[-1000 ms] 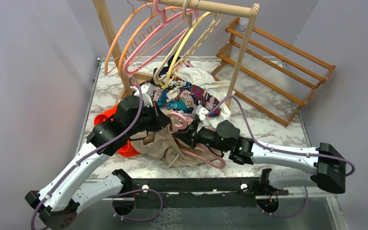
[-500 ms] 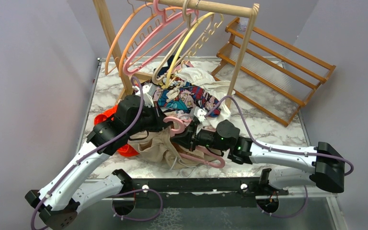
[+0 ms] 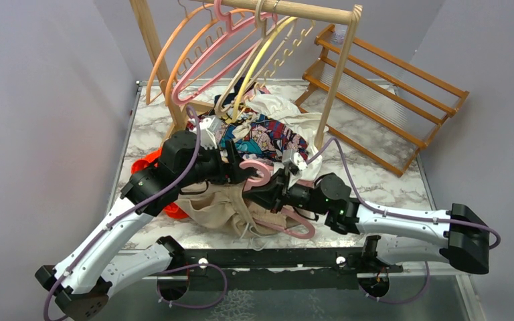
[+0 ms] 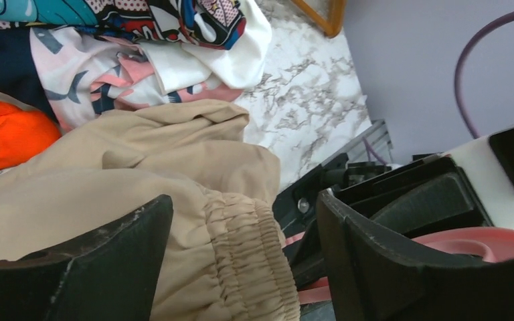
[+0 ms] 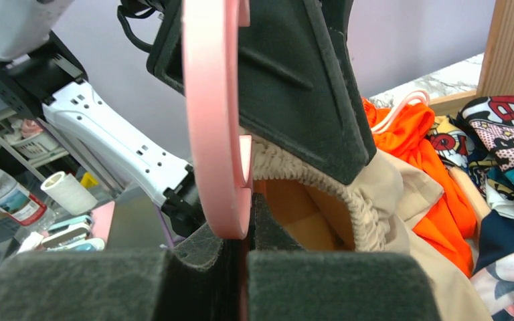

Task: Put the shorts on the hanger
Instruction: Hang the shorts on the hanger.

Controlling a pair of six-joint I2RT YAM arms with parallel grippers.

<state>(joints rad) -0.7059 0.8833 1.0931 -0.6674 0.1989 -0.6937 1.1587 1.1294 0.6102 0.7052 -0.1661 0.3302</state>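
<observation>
The beige shorts (image 3: 213,208) lie bunched at the near middle of the table. Their gathered waistband (image 4: 244,257) sits loose between the spread fingers of my left gripper (image 4: 244,200), which is open and stands by the hanger's hook (image 3: 241,171). My right gripper (image 5: 244,235) is shut on the pink hanger (image 5: 211,100), gripping it near the hook, with the waistband opening (image 5: 355,207) just behind. In the top view the hanger (image 3: 297,230) slants from its hook (image 3: 262,171) down toward the near edge, over the shorts, with my right gripper (image 3: 272,192) on it.
A wooden rail (image 3: 308,10) at the back carries orange, pink and yellow hangers (image 3: 194,63). Under it sits a pile with a comic-print cloth (image 3: 264,140). A bright orange garment (image 3: 148,162) lies left of the shorts. A wooden slatted rack (image 3: 381,100) leans at the back right.
My left gripper has opened and let go of the shorts' waistband. The right arm has shifted the hanger slightly up.
</observation>
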